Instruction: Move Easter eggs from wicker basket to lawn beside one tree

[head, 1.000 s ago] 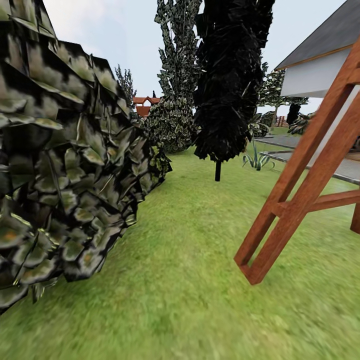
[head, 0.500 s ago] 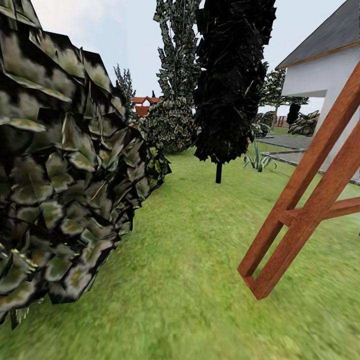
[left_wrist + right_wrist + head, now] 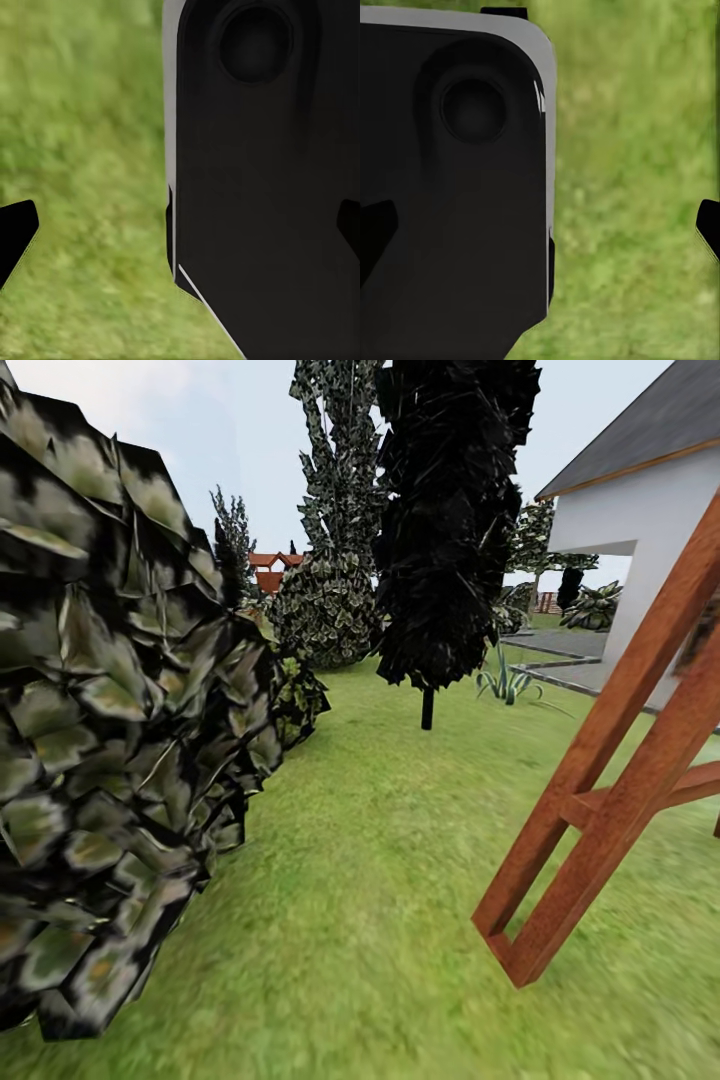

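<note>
no eggs or basket in my head view: just lawn [image 3: 380,880], a dark tree [image 3: 452,520] ahead, a bush [image 3: 110,740] beside me. both wrist views look down at grass past dark robot housing; how far either gripper is open, i cannot tell.

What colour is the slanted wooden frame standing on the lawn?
Reddish-brown; the wooden frame shows best in the head view, on the green lawn.
</note>
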Motion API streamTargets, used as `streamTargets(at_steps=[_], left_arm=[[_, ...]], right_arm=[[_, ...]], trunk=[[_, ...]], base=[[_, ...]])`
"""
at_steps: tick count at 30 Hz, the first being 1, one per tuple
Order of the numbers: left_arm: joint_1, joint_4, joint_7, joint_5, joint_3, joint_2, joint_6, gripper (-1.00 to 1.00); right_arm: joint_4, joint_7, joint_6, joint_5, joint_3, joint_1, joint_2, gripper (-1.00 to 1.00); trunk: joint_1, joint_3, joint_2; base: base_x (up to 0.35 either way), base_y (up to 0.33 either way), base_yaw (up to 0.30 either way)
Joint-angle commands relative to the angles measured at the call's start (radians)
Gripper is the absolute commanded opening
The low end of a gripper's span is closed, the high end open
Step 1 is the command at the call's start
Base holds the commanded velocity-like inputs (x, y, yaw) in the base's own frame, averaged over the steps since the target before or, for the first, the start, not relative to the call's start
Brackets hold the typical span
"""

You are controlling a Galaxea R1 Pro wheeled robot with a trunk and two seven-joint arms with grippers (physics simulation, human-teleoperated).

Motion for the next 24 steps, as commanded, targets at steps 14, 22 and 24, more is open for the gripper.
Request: streamTargets(at_steps=[14,22,24], left_arm=[[0.000,-0.001,0.000,0.000,0.000,0.000,0.000,1.00],[0.000,-0.001,0.000,0.000,0.000,0.000,0.000,1.00],[0.000,-0.001,0.000,0.000,0.000,0.000,0.000,1.00]], right_arm=[[0.003,-0.001,0.001,0.000,0.001,-0.001,0.000,1.00],[0.002,-0.001,0.001,0.000,0.001,-0.001,0.000,1.00],[0.002,-0.001,0.001,0.000,0.001,-0.001,0.000,1.00]], trunk=[[0.001,-0.001,0.000],[0.001,-0.001,0.000],[0.001,-0.001,0.000]], base=[[0.333,0.000,0.000],[0.333,0.000,0.000],[0.333,0.000,0.000]])
